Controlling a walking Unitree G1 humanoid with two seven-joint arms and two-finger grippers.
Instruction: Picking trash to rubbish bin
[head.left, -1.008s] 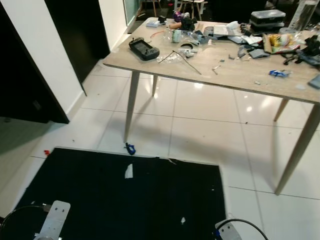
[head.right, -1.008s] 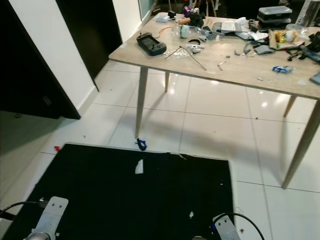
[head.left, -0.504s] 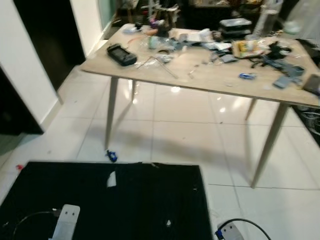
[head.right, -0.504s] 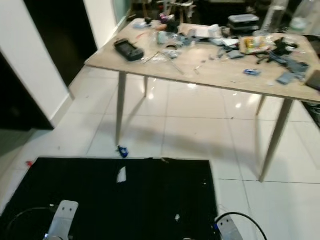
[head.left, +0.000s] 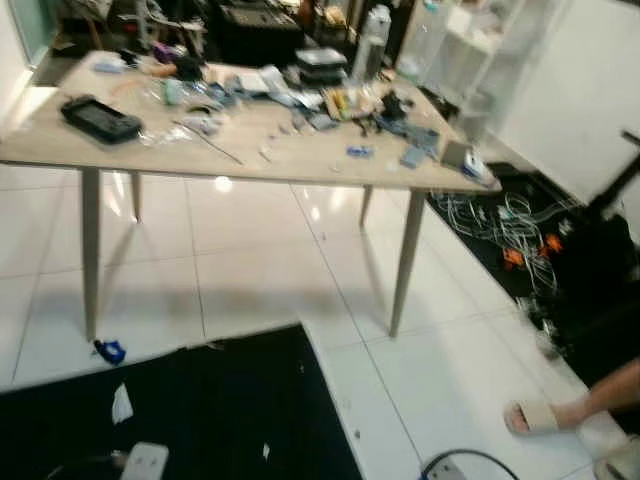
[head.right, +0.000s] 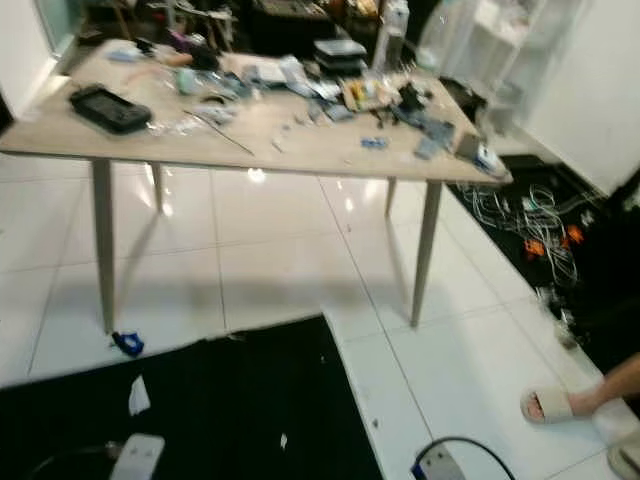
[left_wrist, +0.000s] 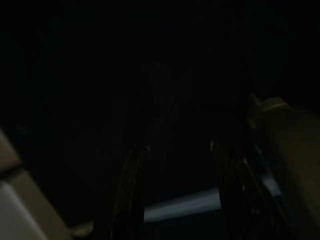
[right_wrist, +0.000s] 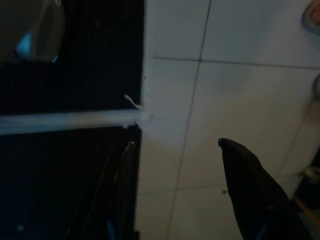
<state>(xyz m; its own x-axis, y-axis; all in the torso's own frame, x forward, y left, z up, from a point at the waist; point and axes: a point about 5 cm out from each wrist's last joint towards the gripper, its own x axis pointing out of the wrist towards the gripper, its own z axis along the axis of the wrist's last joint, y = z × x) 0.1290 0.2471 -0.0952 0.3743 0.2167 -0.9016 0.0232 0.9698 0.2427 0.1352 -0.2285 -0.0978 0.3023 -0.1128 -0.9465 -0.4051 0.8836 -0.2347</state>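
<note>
Both eye views are softly smeared by motion blur, worst toward three o'clock near the cables (head.right: 530, 225). Overhead room light glares off the glossy white tiles (head.left: 222, 184) under the table (head.left: 250, 160), whose shadow falls toward six o'clock. The left wrist view is almost black. The right wrist view is dim, grainy and unsharp.

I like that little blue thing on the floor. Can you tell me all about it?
The blue thing is small, crumpled and bright blue, maybe a wrapper; the picture is too blurry to be sure. It lies on the white tile right by the foot of the table leg, just off the edge of the black mat. A white scrap lies on the mat nearby.
</note>
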